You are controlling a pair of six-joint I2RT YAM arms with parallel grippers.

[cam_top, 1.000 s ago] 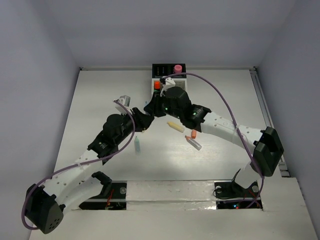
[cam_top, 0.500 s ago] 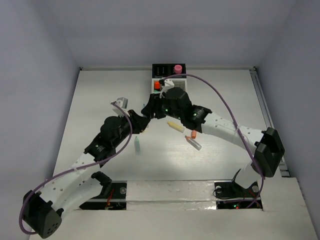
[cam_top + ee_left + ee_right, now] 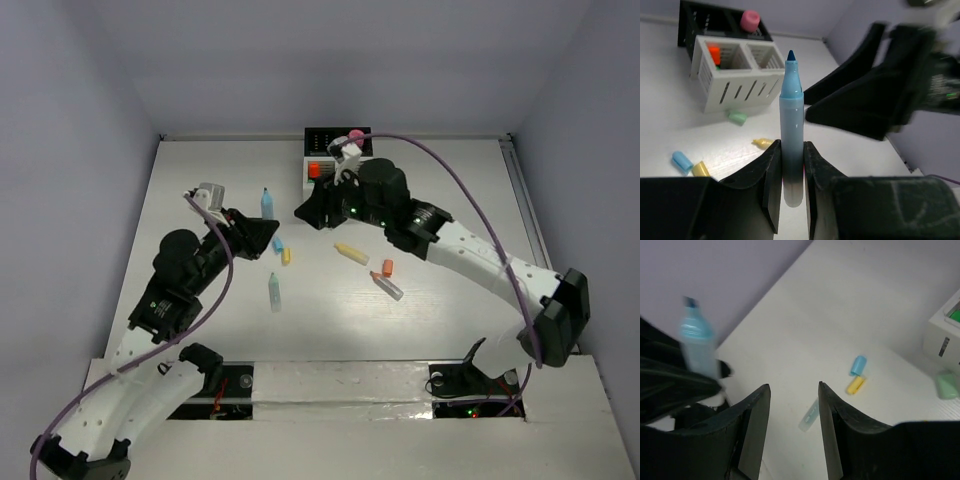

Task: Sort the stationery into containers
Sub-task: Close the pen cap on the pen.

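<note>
My left gripper (image 3: pixel 791 150) is shut on an uncapped blue highlighter (image 3: pixel 791 100), held upright with its tip up; from above the highlighter (image 3: pixel 265 203) shows left of the organizer (image 3: pixel 335 160). My right gripper (image 3: pixel 793 386) hangs open and empty over the table, just right of it (image 3: pixel 310 212). Loose on the table lie a blue cap (image 3: pixel 277 243), a yellow cap (image 3: pixel 286 256), a pale clear barrel (image 3: pixel 274 292), a yellow highlighter (image 3: pixel 351 253), an orange cap (image 3: pixel 387 268) and an orange-ended marker (image 3: pixel 388 286). A green cap (image 3: pixel 738 118) lies by the white compartments (image 3: pixel 735 70).
An orange item (image 3: pixel 714 52) stands in a white compartment and a pink one (image 3: pixel 750 20) tops a black compartment (image 3: pixel 715 20). The right arm's dark body (image 3: pixel 880 95) looms close to the right of my left gripper. Walls enclose the table on three sides.
The two grippers met at mid-table; the left shut on the blue highlighter and the right opened. The left arm then drew back left with it, uncovering the blue and yellow caps.
</note>
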